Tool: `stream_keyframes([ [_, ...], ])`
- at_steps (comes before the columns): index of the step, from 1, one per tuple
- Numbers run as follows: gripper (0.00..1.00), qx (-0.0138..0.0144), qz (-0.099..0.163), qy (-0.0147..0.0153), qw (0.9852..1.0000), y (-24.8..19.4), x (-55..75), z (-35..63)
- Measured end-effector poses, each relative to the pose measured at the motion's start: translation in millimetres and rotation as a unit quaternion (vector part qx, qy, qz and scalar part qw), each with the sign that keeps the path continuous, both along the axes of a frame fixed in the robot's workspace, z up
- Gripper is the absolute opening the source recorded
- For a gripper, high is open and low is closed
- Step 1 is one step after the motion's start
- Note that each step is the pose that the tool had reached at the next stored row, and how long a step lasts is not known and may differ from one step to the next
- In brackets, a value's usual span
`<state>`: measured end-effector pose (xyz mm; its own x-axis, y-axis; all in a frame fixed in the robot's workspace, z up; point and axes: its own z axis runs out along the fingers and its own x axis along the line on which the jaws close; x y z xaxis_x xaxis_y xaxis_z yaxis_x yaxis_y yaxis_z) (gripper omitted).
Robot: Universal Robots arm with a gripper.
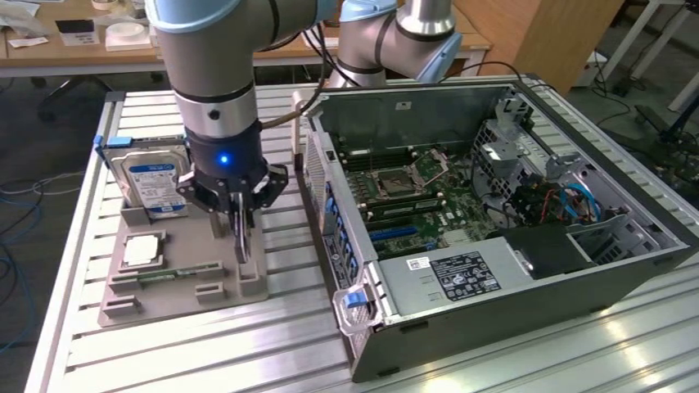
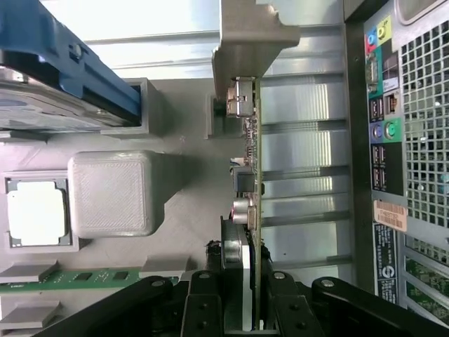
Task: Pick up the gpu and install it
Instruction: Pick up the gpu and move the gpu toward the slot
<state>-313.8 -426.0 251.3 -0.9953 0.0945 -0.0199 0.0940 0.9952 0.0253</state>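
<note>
Gpu (image 1: pixel 241 248) is seen hanging on edge just above the grey holder (image 1: pixel 175 282), near the worktop's edge at the exterior view's left. Fingers (image 2: pixel 202 309) are partly closed, clamped on the card's upper edge. Risk judged: the thin board may tilt or slip in so narrow a grip, or snag the holder's slot. Gripper (image 1: pixel 241 223) is pointed straight down, with the forearm vertical above it.

Bright, even room light is washing over the ribbed metal table (image 1: pixel 295 327), and the slats (image 2: pixel 175 21) beyond the pincer (image 2: pixel 245 312) are glaring white in the wrist view, the gpu (image 2: pixel 257 140) in its grip standing dark against them. A blue lamp (image 1: pixel 224 159) is glowing just above the pincer. Beside it, the open computer case (image 1: pixel 492 164) is lying dim inside.
</note>
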Motion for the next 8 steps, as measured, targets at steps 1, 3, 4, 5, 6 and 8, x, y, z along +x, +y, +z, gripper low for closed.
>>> stream_keyframes([
  [1,0.28,0.0001,0.000,0.0000,1.0000,0.0,0.0,2.5],
  [3,0.28,0.0005,0.000,0.0000,1.0000,0.0,0.0,8.6],
  [4,0.28,0.0007,0.000,0.0000,1.0000,0.0,0.0,10.5],
  [5,0.28,0.0008,0.000,0.0000,1.0000,0.0,0.0,12.3],
  [6,0.28,0.0015,0.000,0.0000,1.0000,0.0,0.0,24.5],
  [8,0.28,0.0031,0.000,0.0000,1.0000,0.0,0.0,27.6],
])
